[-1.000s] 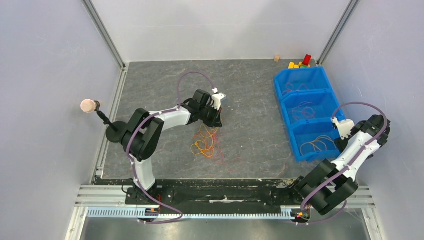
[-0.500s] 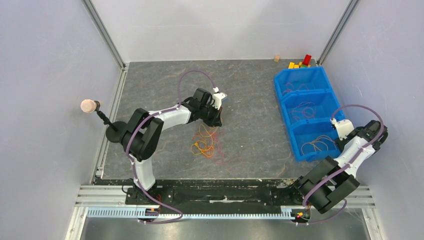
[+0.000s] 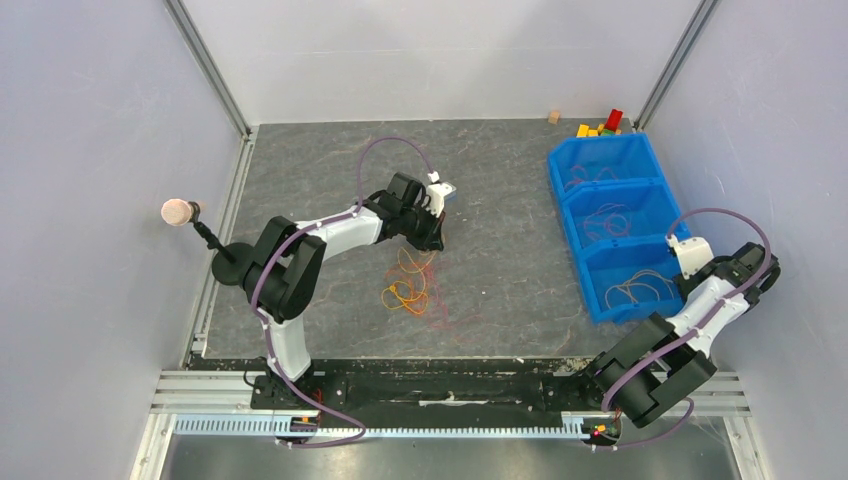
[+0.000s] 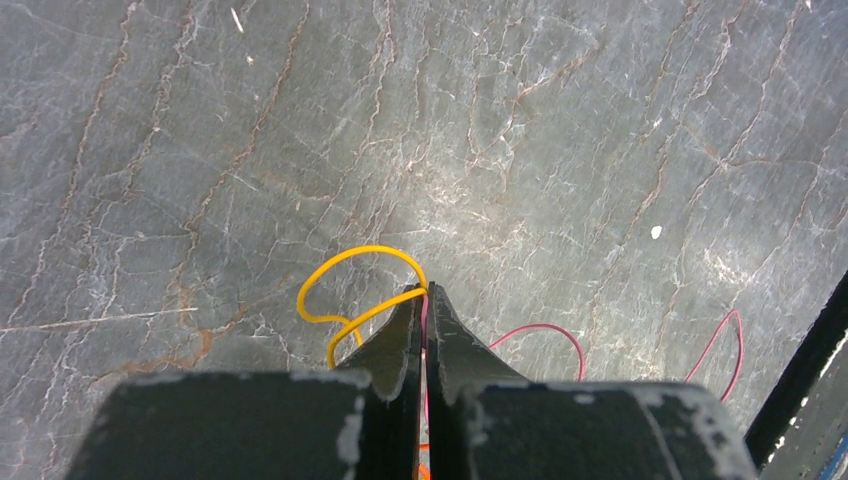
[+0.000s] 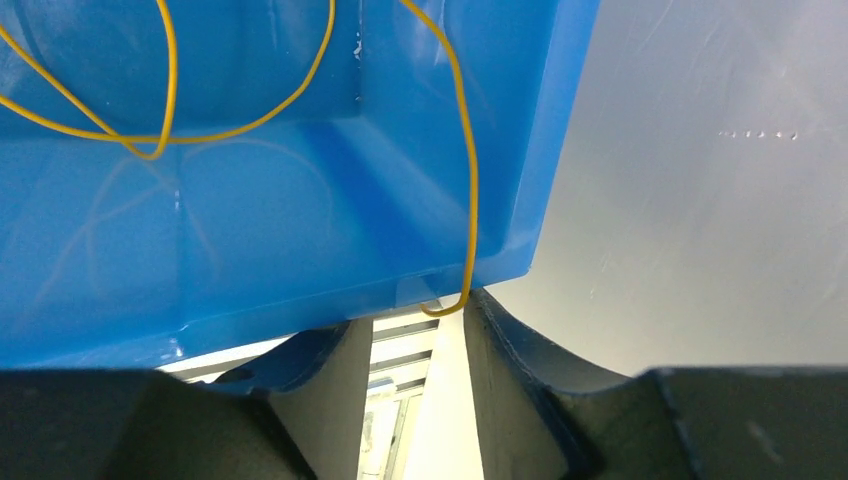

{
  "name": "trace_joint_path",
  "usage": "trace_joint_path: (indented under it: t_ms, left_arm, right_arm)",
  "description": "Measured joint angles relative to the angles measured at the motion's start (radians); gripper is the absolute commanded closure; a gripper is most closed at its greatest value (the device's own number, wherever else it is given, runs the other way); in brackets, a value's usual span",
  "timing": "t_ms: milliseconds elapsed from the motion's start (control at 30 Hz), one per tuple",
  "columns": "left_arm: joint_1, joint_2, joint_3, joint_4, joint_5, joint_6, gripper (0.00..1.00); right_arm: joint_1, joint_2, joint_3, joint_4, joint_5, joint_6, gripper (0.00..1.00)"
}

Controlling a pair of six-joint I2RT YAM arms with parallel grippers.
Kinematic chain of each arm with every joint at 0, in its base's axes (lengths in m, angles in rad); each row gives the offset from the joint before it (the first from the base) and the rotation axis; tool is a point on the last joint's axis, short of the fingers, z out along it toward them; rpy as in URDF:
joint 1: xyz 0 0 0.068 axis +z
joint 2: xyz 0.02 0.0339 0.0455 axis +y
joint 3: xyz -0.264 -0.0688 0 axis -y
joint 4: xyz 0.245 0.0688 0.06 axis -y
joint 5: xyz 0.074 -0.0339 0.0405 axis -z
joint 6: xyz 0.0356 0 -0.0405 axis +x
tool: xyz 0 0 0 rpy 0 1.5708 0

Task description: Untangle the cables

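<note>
A loose tangle of orange, yellow and red cables lies on the grey table near the middle. My left gripper stands over its far end. In the left wrist view that gripper is shut on a yellow cable and a thin red cable pinched at the tips. My right gripper is at the near right corner of the blue bin. Its jaws stand apart, and the hooked end of a yellow cable hangs over the bin wall just at the fingertips, not pinched.
The bin has three compartments, each holding loose cables. Coloured blocks and a small wooden cube sit at the back right. A microphone on a stand is at the left. Enclosure walls close in both sides.
The right arm has come down a little and turned slightly, staying at the bin's corner. The left gripper has stayed shut, nearly still.
</note>
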Motion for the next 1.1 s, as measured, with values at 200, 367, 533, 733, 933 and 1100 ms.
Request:
trace_joint_path:
  t_ms: [200, 367, 533, 733, 933, 1100]
  left_arm:
    - [0.0, 0.0, 0.019, -0.006, 0.0, 0.002, 0.98]
    - [0.0, 0.0, 0.027, -0.012, 0.0, 0.002, 0.98]
    - [0.0, 0.0, 0.027, -0.013, -0.001, 0.002, 0.98]
    - [0.0, 0.0, 0.027, -0.013, -0.002, 0.002, 0.98]
    - [0.002, 0.0, 0.018, -0.013, -0.009, 0.002, 0.98]
    - [0.024, -0.012, -0.023, -0.015, 0.003, 0.001, 0.65]
  right_arm:
    - [-0.006, -0.002, 0.0, 0.006, -0.024, 0.0, 0.94]
    - [-0.008, -0.018, 0.001, 0.011, -0.044, 0.004, 1.0]
    - [-0.009, -0.031, 0.13, -0.131, -0.122, -0.023, 1.0]
    - [0.086, -0.062, 0.274, -0.247, -0.22, -0.004, 1.0]
    - [0.265, 0.027, 0.187, -0.222, -0.238, 0.113, 1.0]
    - [0.332, 0.093, 0.099, -0.175, -0.208, 0.173, 0.54]
